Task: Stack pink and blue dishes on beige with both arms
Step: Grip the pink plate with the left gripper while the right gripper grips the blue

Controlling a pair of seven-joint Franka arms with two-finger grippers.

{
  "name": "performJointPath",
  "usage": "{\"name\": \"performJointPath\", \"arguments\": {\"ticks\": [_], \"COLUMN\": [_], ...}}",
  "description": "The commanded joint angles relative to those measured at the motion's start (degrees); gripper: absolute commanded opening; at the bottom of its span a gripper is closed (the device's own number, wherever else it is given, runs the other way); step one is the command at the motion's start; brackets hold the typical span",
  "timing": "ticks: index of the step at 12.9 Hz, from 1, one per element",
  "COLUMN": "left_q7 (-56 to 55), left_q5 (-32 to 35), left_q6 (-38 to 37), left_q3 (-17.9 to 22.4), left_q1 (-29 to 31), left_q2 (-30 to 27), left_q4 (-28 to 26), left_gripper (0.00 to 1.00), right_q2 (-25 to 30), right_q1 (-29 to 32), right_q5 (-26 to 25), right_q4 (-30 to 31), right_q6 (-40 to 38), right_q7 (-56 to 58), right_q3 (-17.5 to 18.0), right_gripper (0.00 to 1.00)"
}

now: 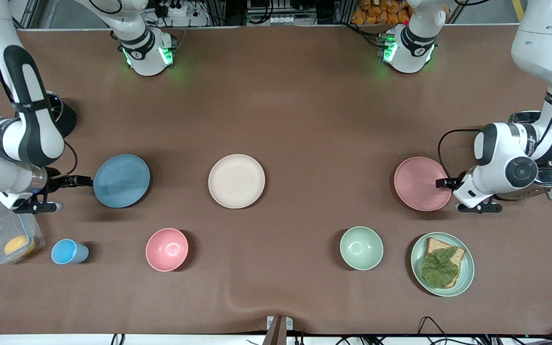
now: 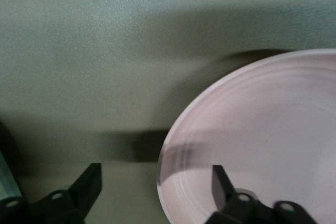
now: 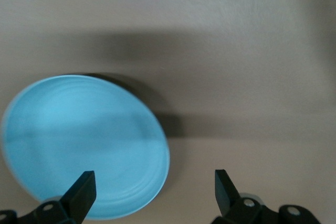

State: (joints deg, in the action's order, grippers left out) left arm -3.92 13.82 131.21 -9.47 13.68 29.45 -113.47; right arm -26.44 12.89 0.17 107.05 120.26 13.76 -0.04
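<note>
**Both grippers positioned at plate rims, nothing gripped**

The left gripper (image 1: 441,182) straddles the pink plate (image 1: 419,183) rim, jaws spread, ready to pinch. The right gripper (image 1: 84,181) sits released at the blue plate (image 1: 121,180) edge. The beige plate (image 1: 236,180) lies between them, bare.

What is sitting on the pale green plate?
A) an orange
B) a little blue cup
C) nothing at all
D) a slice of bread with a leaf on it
D: the pale green round plate near the front camera carries a slice of bread with a green leaf on top.
</note>
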Motion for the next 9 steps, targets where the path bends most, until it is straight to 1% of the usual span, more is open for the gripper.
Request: {"name": "performJointPath", "arguments": {"ticks": [1,2,3,4,5,6,7,8,9], "left_q7": [-0.2,-0.3,-0.3,-0.6,-0.8,-0.8,-0.7,-0.7,-0.5], "left_q5": [1.6,1.6,1.6,1.6,1.6,1.5,1.0,0.9,0.0], "left_q6": [1.6,1.7,1.7,1.7,1.6,1.6,1.6,1.5,1.4], "left_q3": [-0.5,-0.5,-0.5,-0.5,-0.6,-0.7,-0.8,-0.9,-1.0], "left_q1": [0.9,1.0,1.0,0.9,0.9,1.2,1.3,1.3,1.3], "left_q2": [1.1,1.4,1.5,1.5,1.4,1.4,1.3,1.1,1.1], "left_q4": [0.4,0.4,0.4,0.4,0.4,0.4,0.4,0.4,0.6], "left_gripper": [0.65,0.54,0.4,0.25,0.11,0.0,0.0,0.0,0.0], "right_q2": [-3.2,-3.9,-4.9,-5.7,-6.6,-7.4,-7.8,-7.9,-7.9], "right_q1": [1.6,1.6,1.8,1.8,2.1,3.1,3.5,3.5,3.5], "right_q5": [3.1,3.1,3.2,3.4,4.2,5.4,6.0,6.3,6.3], "right_q4": [-0.5,-0.3,-0.3,-0.3,-0.3,-0.4,-0.4,-0.4,-0.5], "right_q6": [0.5,0.6,0.6,0.6,0.6,0.7,1.1,1.2,1.1], "right_q7": [0.7,0.7,0.8,1.5,2.8,4.9,7.0,7.3,7.4], "right_q3": [1.0,1.0,1.0,1.0,1.0,1.0,1.0,1.0,0.9], "right_gripper": [1.0,0.98,0.92,0.86,0.82,0.78,0.7,0.57,0.43]}}
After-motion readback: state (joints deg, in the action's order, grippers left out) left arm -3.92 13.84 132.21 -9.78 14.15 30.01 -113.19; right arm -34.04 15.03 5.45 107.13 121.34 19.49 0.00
